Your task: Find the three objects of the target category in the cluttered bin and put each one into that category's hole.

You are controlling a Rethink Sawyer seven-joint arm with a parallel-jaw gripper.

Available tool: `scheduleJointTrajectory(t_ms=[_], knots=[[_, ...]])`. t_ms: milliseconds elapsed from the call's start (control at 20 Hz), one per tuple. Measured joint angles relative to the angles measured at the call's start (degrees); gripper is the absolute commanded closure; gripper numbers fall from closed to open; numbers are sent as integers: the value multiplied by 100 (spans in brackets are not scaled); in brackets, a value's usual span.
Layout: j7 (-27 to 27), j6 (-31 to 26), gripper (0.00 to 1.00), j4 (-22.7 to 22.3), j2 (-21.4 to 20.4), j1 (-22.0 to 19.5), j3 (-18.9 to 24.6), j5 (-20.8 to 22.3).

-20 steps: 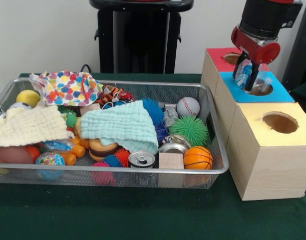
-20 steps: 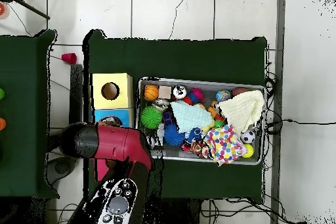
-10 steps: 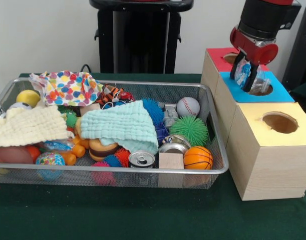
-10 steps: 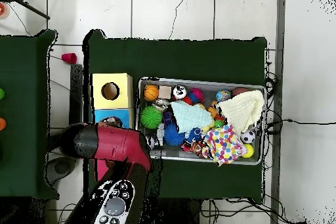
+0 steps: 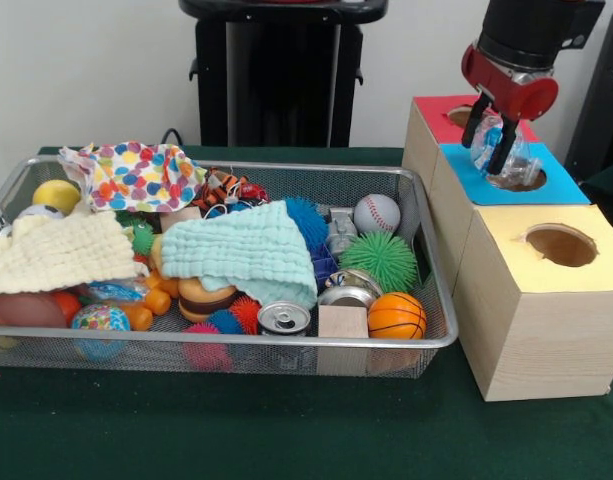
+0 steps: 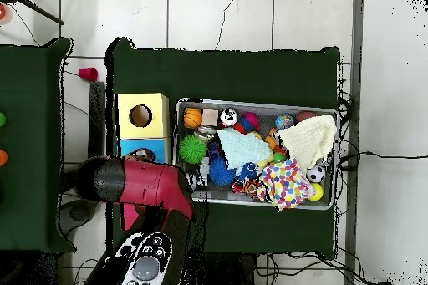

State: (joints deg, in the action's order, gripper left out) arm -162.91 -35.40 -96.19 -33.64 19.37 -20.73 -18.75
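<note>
Clear plastic thing (image 5: 503,160) seen from the front, pinched between the claw's (image 5: 491,140) two black fingers, closed onto it. Hung right over the round hole in the blue-topped box (image 5: 561,188), lower edge at the hole's rim. Red-topped box (image 5: 434,118) just behind the claw, yellow-topped box (image 5: 546,290) in front, wire bin (image 5: 426,260) of balls, cloths and cans off to the side.

From overhead, claw hidden under the red arm (image 6: 146,184); grip not visible there. Bin (image 6: 255,104) beside the arm.
</note>
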Motion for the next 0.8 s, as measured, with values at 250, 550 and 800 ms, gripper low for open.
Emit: scheduleJointTrajectory(t_ms=[250, 550, 800], knots=[[0, -307, 0, 13, -202, -14, -17, 1], [0, -561, 0, 117, -441, -81, -18, 0], [0, -563, 0, 257, -457, -141, -20, -37]])
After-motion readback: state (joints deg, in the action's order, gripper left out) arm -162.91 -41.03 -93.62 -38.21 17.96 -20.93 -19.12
